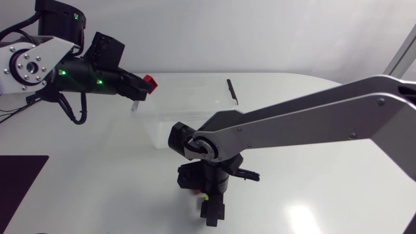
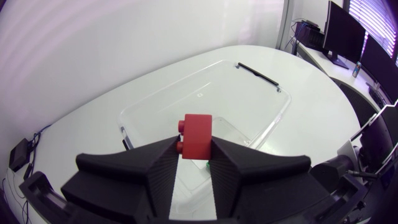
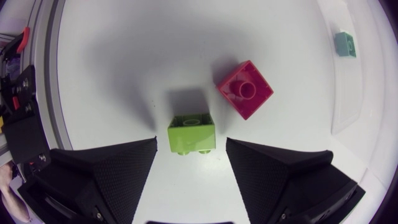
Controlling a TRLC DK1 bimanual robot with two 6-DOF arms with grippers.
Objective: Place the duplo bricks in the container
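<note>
1. The red duplo brick (image 2: 198, 137) may miss its target. It hangs close to the left rim of the clear container (image 1: 195, 110) rather than over the middle. Let go here, it could clip the wall and tumble onto the worktop (image 1: 325, 195).
2. The lime-green duplo brick (image 3: 191, 134) has a crimson duplo brick (image 3: 244, 89) lying just beside it. If the right arm's fingers (image 3: 124, 168) drop or close slightly off line, one could knock the crimson brick away. They could also tip the green brick instead of squeezing its sides.
3. The left arm (image 1: 84, 68) comes in over the worktop's left edge and reaches out almost level, well above the surface. The left arm's fingers (image 2: 155, 168) are clamped on the red brick from both sides, carrying it in the air.
4. The right arm (image 1: 312, 117) stretches from the right edge past the middle, with its wrist turned straight down near the near edge. Its fingers are spread wide, one on either side of the lime-green brick, with a gap at each side and nothing held.
5. The container sits mid-worktop toward the far edge. The green and crimson bricks lie on the worktop between it and the near edge.
</note>
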